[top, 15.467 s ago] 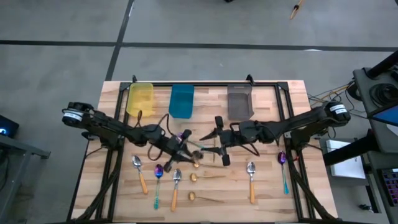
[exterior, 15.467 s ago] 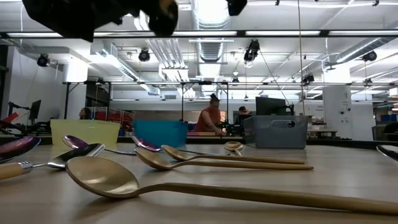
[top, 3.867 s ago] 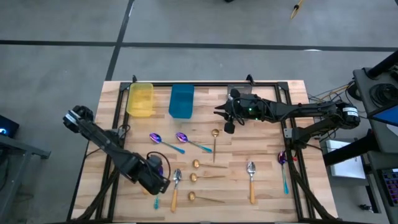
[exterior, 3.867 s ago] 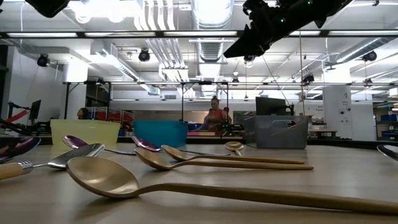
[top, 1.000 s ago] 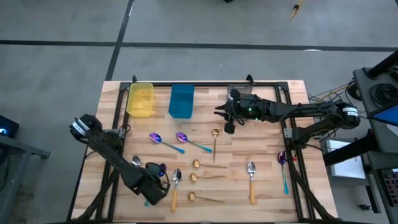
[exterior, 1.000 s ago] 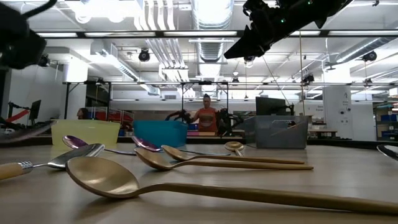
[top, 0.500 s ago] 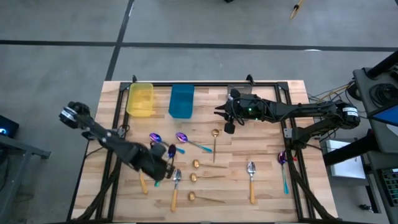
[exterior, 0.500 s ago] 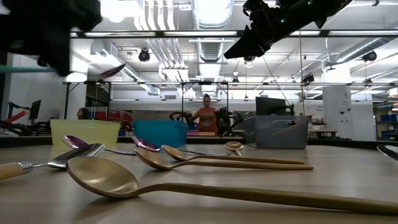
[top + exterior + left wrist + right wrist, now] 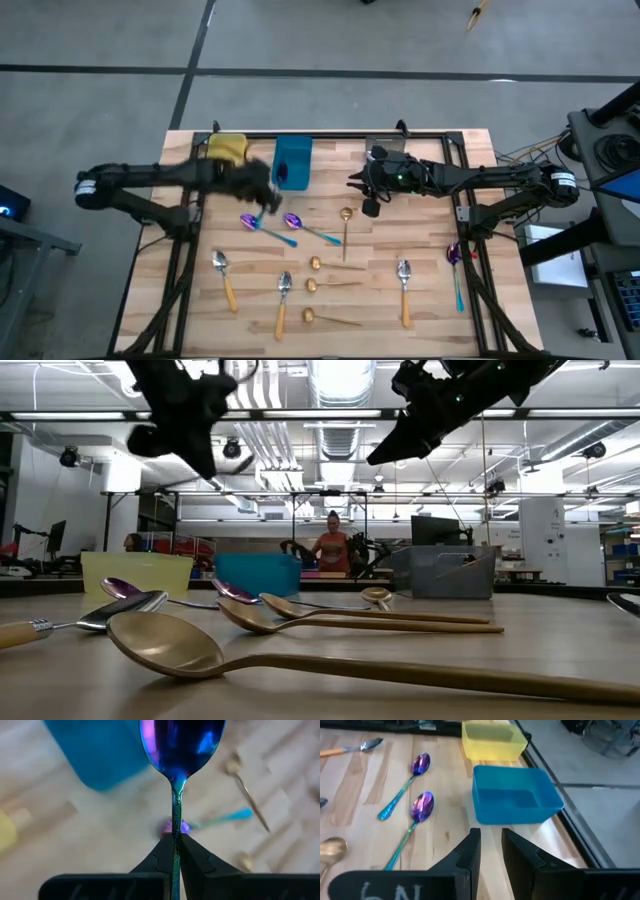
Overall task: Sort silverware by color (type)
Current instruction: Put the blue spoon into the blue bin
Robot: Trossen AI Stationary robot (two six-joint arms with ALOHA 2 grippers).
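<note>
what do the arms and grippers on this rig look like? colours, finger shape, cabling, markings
Both arms are dark, near black, slender and jointed, with a pale round cap at each shoulder. The left gripper has two black wedge-shaped fingers tapering to narrow tips. The right gripper has two flat black fingers on a black crossbar bearing faint pale lettering. Small green lights glow on the right wrist. Loose cables run off the table's right side.
</note>
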